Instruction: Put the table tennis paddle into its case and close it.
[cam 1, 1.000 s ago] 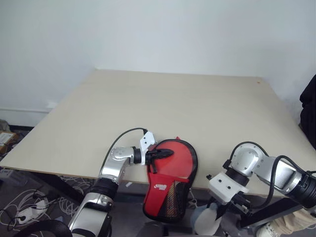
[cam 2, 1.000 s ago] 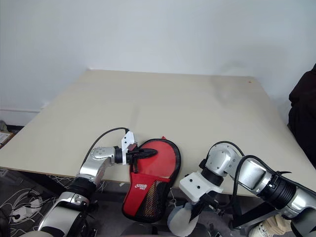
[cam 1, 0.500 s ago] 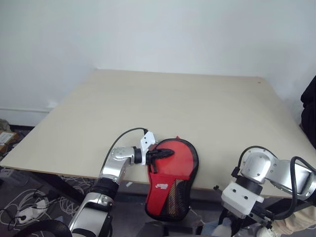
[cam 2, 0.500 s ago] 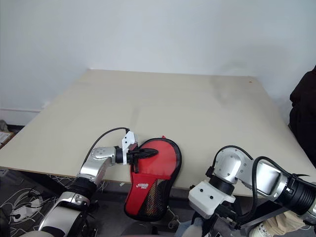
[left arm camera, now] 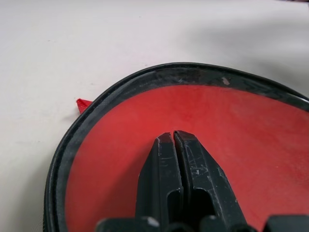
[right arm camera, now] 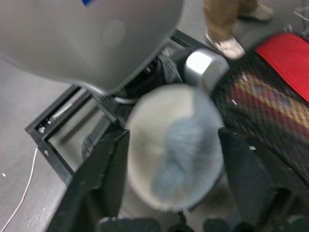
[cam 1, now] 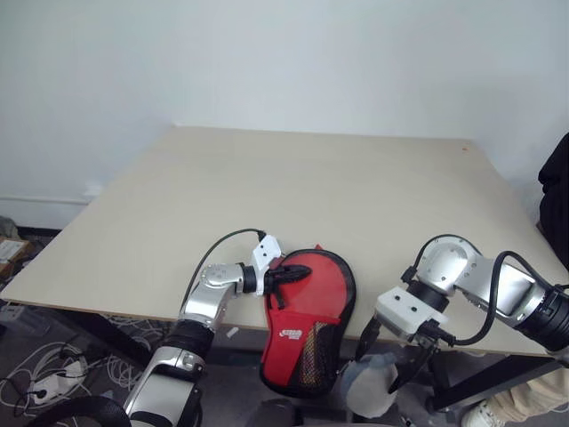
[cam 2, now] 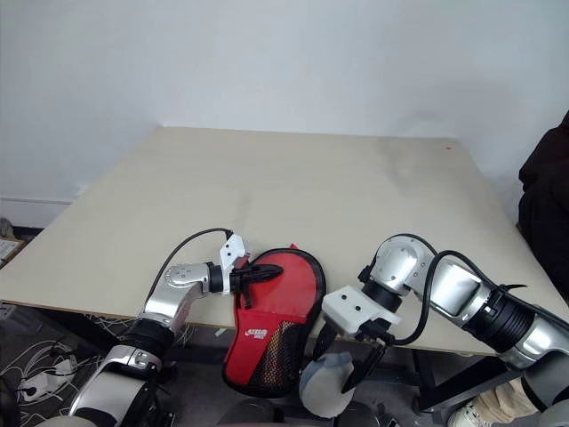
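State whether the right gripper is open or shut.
Open: the right gripper's two black fingers stand wide apart either side of the grey-white charm.

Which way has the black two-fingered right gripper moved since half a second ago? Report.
Yes. The right gripper rose toward the beige table's near edge and shifted left, nearer the red paddle-shaped case.

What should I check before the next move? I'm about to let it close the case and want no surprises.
1. left tool shut, tips down on the case: ok.
2. Case fully on the table: not ok, its narrow end hangs over the near edge.
3. right tool open, a finger on either side of the grey-white charm: ok.
4. table tennis paddle inside the case: cannot tell.
5. Case zipped shut: cannot tell.
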### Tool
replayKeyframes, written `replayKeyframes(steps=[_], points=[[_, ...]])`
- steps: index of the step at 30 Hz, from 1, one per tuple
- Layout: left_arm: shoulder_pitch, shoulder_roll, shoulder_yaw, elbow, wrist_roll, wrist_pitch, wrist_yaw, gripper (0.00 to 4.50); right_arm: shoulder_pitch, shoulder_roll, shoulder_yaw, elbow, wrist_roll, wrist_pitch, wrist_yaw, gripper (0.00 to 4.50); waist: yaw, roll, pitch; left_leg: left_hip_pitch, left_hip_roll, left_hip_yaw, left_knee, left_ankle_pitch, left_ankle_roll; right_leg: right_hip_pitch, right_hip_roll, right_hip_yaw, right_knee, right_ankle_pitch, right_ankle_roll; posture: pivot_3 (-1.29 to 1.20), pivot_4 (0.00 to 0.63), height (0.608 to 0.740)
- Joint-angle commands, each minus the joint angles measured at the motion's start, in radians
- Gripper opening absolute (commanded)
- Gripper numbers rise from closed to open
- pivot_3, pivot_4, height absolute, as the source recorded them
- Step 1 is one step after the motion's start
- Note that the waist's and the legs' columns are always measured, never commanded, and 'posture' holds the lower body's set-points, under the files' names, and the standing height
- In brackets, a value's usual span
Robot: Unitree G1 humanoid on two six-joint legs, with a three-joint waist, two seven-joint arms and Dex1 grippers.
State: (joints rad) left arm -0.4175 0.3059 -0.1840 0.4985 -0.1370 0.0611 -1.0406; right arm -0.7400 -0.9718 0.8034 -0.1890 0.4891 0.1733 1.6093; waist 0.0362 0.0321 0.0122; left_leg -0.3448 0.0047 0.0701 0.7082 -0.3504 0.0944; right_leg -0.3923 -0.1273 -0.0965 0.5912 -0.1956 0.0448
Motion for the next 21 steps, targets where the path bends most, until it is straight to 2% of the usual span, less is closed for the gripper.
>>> replayKeyframes(steps=[1,2,5,8,12,15,19,21], points=[[0.078,0.010,-0.016,0.051,0.060,0.034,0.091,0.00,-0.082,0.038,-0.071,0.121,0.004,-0.030,0.005,4.36,-0.002,0.000,0.000,0.001,0.001,0.000,0.000,0.000,0.000,0.000,0.001,0.000,0.000,0.000,0.000,0.00,0.000,0.740],[0.086,0.013,-0.008,0.029,0.056,0.036,0.105,0.00,-0.099,0.063,-0.093,0.171,-0.009,-0.032,0.005,4.46,-0.002,0.000,0.000,0.001,0.001,0.000,0.000,0.000,0.000,0.000,0.002,0.001,0.000,0.000,0.000,0.00,0.000,0.740],[0.112,0.032,0.017,-0.057,0.029,0.053,0.120,0.43,-0.133,0.153,-0.176,0.317,-0.059,-0.029,-0.024,4.50,-0.004,0.000,0.000,0.001,0.005,0.001,-0.001,0.001,-0.001,-0.001,0.005,0.001,0.000,0.003,-0.005,0.00,0.000,0.740],[0.145,0.072,0.057,-0.166,-0.005,0.076,0.119,1.14,-0.159,0.239,-0.253,0.454,-0.109,-0.020,-0.118,4.50,-0.010,-0.001,-0.001,0.000,0.007,0.002,-0.003,0.004,-0.008,-0.005,0.007,0.001,0.000,0.005,-0.008,0.00,0.000,0.740],[0.207,0.132,0.134,-0.324,-0.052,0.122,0.153,2.25,-0.158,0.319,-0.346,0.582,-0.172,-0.005,-0.240,4.50,-0.025,-0.002,0.000,-0.018,0.006,0.004,-0.005,0.008,-0.013,-0.024,0.009,0.000,0.007,0.009,-0.014,0.00,0.000,0.740],[0.282,0.171,0.218,-0.470,-0.102,0.176,0.198,3.08,-0.134,0.364,-0.413,0.637,-0.197,0.020,-0.344,4.50,-0.038,-0.003,0.002,-0.020,0.006,0.010,-0.005,0.011,-0.009,-0.031,0.010,-0.001,0.014,0.008,-0.016,0.00,0.000,0.740],[0.395,0.184,0.359,-0.628,-0.176,0.251,0.290,4.15,-0.091,0.443,-0.480,0.649,-0.225,0.066,-0.491,4.50,-0.045,-0.006,0.007,-0.020,0.007,0.014,-0.007,0.011,-0.010,-0.032,0.011,0.000,0.013,0.007,-0.015,0.00,0.000,0.740],[0.443,0.173,0.415,-0.681,-0.188,0.259,0.346,4.49,-0.073,0.483,-0.499,0.637,-0.233,0.091,-0.542,4.50,-0.051,-0.007,0.009,-0.019,0.007,0.015,-0.007,0.009,-0.015,-0.032,0.011,0.000,0.013,0.007,-0.014,0.00,0.000,0.740]])
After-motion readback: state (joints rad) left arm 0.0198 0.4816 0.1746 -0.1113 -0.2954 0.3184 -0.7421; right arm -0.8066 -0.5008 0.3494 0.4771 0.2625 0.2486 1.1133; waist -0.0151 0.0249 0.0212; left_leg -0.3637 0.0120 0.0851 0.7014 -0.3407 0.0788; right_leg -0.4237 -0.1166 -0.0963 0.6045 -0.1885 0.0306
